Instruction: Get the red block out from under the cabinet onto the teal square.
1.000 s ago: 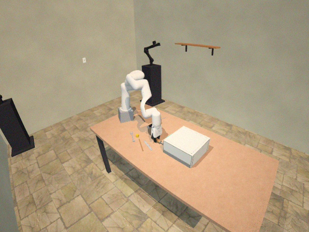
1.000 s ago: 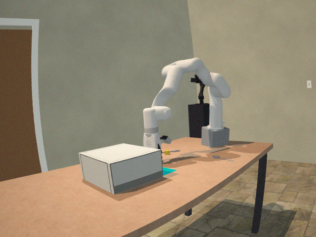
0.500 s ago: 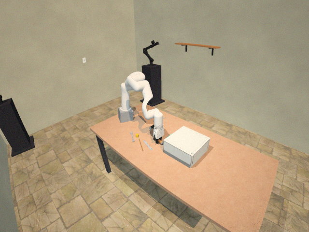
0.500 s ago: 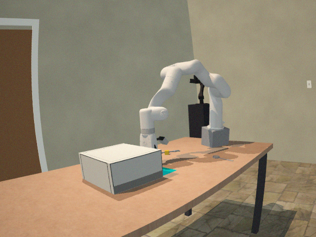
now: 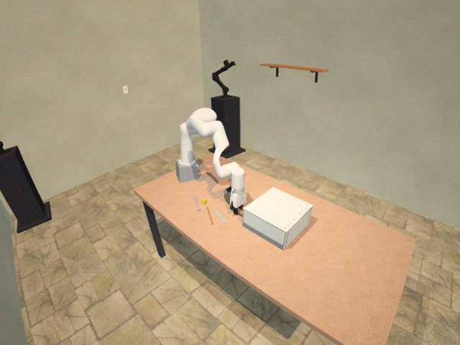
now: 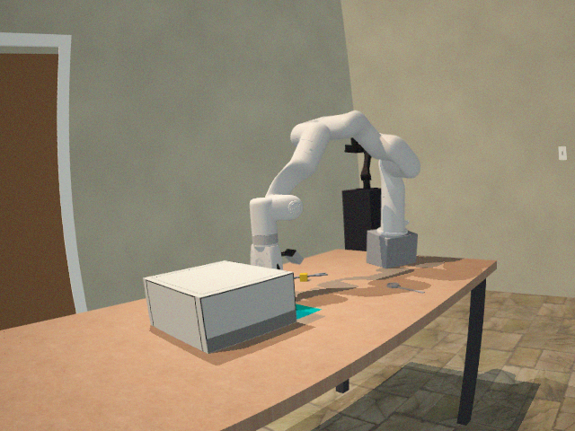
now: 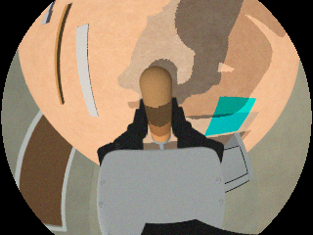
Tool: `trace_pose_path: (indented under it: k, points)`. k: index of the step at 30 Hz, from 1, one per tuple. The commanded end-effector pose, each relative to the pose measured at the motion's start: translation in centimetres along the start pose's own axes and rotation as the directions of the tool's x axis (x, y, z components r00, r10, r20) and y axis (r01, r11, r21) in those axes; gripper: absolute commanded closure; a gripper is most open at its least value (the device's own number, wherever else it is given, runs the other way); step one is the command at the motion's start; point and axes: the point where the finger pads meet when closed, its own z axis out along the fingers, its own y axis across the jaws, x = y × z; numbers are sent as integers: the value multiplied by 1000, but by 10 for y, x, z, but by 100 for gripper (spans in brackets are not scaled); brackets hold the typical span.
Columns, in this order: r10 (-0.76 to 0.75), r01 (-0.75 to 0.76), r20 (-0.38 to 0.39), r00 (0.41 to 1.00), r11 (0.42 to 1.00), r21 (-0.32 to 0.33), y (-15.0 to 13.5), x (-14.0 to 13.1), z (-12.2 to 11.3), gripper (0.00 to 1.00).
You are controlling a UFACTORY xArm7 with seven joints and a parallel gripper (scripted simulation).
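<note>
The white cabinet (image 5: 277,217) stands on the table and also shows in the exterior view (image 6: 223,301). The red block is not visible in any view. The teal square (image 6: 306,311) lies on the table beside the cabinet's end, partly hidden by it; it also shows in the wrist view (image 7: 229,114). My gripper (image 5: 235,211) points down, low over the table, right next to the cabinet's near-left side. In the wrist view the gripper (image 7: 158,124) is shut on the tan handle, with a rounded end (image 7: 156,101), of a screwdriver-like tool. In the exterior view the cabinet hides the fingers.
A yellow cube (image 5: 203,201), a wrench (image 5: 195,202), a thin wooden stick (image 5: 210,215) and a grey bar (image 5: 220,215) lie left of the gripper. A spoon (image 6: 403,287) lies near the arm's base. The table's front edge is close to these.
</note>
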Motion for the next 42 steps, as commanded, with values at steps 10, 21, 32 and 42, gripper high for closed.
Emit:
trace_pose_path:
  k: [10, 21, 32, 42]
  points:
    - [0, 0, 5, 1000, 1000, 1, 0, -8, -2, 100]
    - [0, 0, 5, 1000, 1000, 1, 0, -9, -2, 100]
    - [0, 0, 5, 1000, 1000, 1, 0, -9, -2, 100]
    - [0, 0, 5, 1000, 1000, 1, 1, -9, -2, 100]
